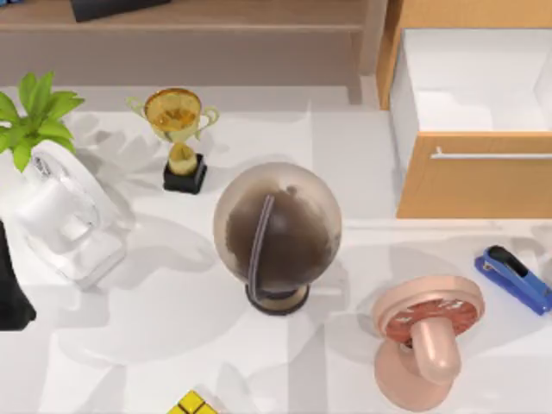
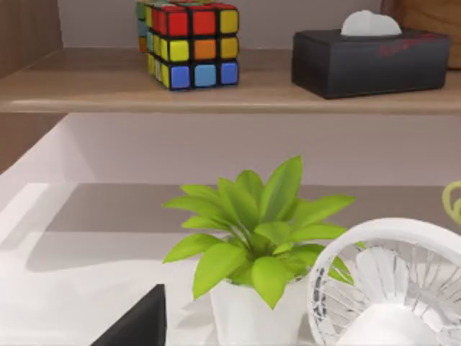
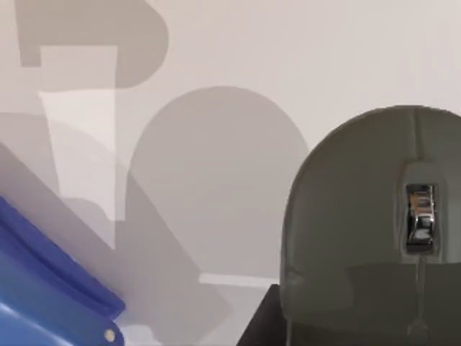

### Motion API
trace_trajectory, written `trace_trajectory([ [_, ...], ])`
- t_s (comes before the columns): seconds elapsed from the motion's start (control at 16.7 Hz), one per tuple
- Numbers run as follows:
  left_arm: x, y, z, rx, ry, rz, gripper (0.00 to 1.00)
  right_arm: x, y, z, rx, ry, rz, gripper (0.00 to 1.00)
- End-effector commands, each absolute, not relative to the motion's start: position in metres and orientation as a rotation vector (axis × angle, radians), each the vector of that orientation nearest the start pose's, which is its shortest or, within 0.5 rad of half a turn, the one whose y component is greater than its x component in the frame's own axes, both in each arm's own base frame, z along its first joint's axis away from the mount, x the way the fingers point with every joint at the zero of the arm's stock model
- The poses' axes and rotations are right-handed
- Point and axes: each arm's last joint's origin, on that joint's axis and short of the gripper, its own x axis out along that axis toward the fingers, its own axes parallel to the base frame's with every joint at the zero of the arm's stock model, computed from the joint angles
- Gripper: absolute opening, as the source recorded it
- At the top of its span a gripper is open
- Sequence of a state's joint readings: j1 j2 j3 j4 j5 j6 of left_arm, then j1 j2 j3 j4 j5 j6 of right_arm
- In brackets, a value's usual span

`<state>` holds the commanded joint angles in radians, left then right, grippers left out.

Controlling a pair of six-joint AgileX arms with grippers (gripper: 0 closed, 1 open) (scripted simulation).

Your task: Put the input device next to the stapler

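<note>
Can't tell the fingers' state; the mouse point(image 3: 374, 223) (grey, scroll wheel showing) sits close above the table near the stapler point(image 3: 43, 288).

A white table point(image 1: 172, 345) takes up most of the room in front of me, with soft grey shadows lying across it. Beyond the table's far edge runs a wooden shelf point(image 1: 190, 26), backed by a pale wall point(image 2: 288, 148). To the right of that shelf stands a wooden cabinet point(image 1: 470, 185), its drawer point(image 1: 483, 86) pulled open to show a white inside and a slim metal handle point(image 1: 492, 155).
</note>
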<state>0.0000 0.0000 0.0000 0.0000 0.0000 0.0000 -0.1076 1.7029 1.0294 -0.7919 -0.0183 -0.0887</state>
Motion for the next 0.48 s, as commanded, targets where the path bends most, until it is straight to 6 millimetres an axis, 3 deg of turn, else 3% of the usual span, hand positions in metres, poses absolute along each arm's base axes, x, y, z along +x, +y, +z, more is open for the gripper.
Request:
trace_trajectory([
  [0.48,0.1057,-0.0012,0.16,0.0,0.0,0.0,1.0,0.2968,-0.0304,0.1571,0.018,1.467,-0.012,0.0],
])
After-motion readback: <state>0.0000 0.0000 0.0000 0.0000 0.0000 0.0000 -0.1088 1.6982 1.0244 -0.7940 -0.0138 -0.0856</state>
